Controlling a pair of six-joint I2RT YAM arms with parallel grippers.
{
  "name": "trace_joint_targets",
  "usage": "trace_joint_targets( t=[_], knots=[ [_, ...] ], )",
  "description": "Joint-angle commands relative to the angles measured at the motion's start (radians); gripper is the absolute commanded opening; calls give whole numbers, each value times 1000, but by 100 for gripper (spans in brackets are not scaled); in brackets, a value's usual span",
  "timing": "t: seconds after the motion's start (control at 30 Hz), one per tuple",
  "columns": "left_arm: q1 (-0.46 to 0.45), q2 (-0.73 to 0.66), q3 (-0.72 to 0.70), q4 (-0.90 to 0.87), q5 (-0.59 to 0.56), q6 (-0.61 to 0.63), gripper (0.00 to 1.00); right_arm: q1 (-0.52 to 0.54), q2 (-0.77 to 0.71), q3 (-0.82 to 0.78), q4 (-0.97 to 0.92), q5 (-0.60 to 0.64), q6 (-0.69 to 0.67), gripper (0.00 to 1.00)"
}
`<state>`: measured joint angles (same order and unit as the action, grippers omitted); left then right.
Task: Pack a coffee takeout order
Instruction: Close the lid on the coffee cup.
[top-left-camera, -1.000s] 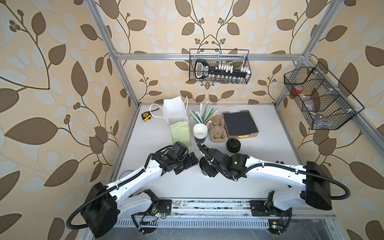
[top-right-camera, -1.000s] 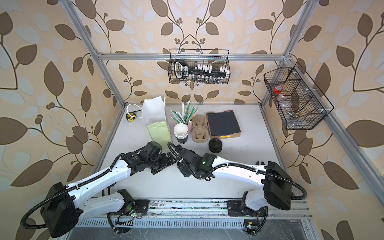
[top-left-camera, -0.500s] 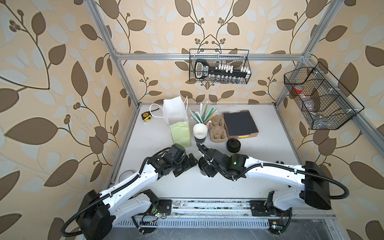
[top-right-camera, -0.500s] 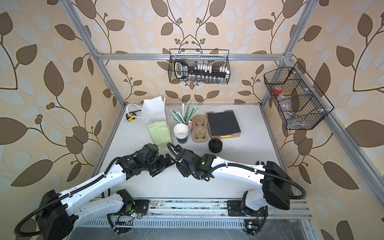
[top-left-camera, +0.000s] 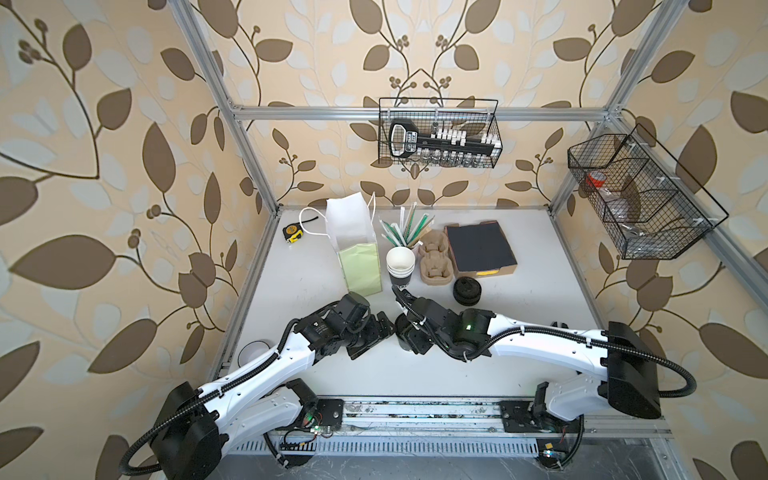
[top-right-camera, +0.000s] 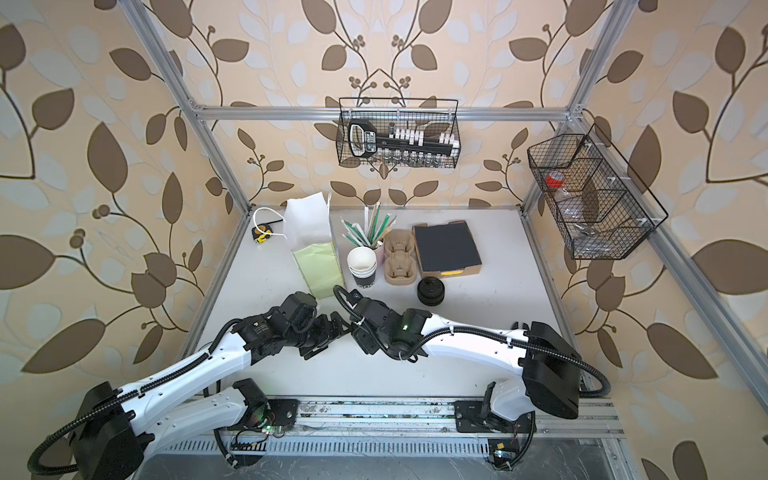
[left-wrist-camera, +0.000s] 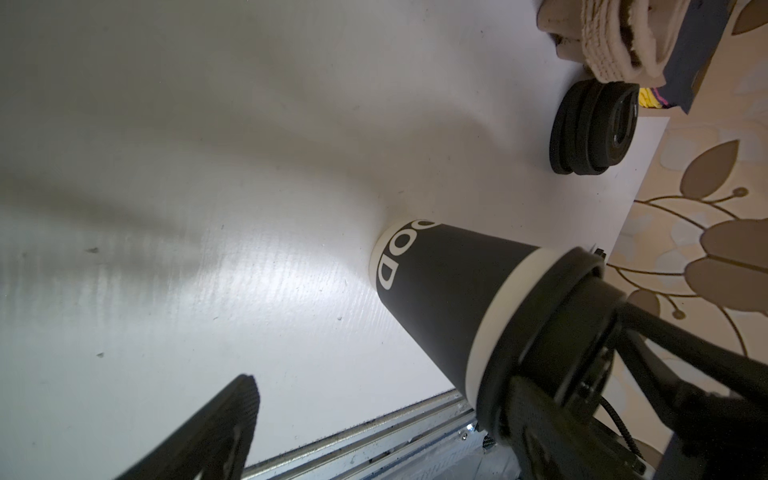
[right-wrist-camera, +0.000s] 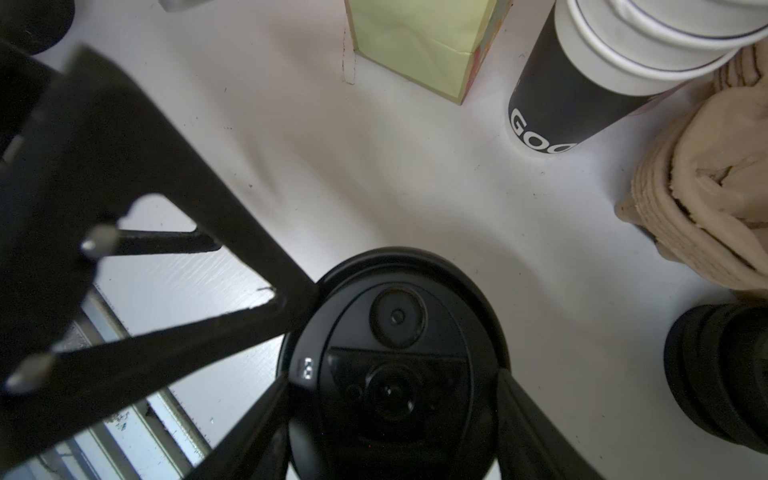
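Low-centre of the wrist view, right gripper (right-wrist-camera: 392, 380) pinched the lid (right-wrist-camera: 399, 316), probably to seat it on the cup (left-wrist-camera: 440, 299). The left gripper (top-left-camera: 376, 338) stood spread and empty beside it.

The left arm (top-left-camera: 266, 365) and right arm (top-left-camera: 540, 336) stretch forward and inward, wrists nearly meeting. The right end effector (right-wrist-camera: 399, 415) points down, its fingers (right-wrist-camera: 536, 419) clasping opposite sides of the black lid (right-wrist-camera: 399, 316). The left end effector (top-left-camera: 376, 332) sits just beside it, both fingers showing in the left wrist view
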<state>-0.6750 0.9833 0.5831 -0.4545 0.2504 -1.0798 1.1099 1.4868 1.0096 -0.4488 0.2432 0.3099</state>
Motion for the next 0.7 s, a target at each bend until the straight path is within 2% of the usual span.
trace_joint_targets(
  t=[0.0,0.17,0.33,0.67],
  knots=[
    [-11,10,-24,-1,8,-6,93,21,144,-135,-283,-199,24,68],
    [-15,1,-88,12,-13,-19,85,22,142,-147,-266,-218,27,68],
    [-19,-20,-130,-4,-31,-22,84,22,147,-178,-229,-229,44,68],
    [-20,-68,-31,-111,-68,27,88,20,129,-173,-222,-211,71,69]
  ],
)
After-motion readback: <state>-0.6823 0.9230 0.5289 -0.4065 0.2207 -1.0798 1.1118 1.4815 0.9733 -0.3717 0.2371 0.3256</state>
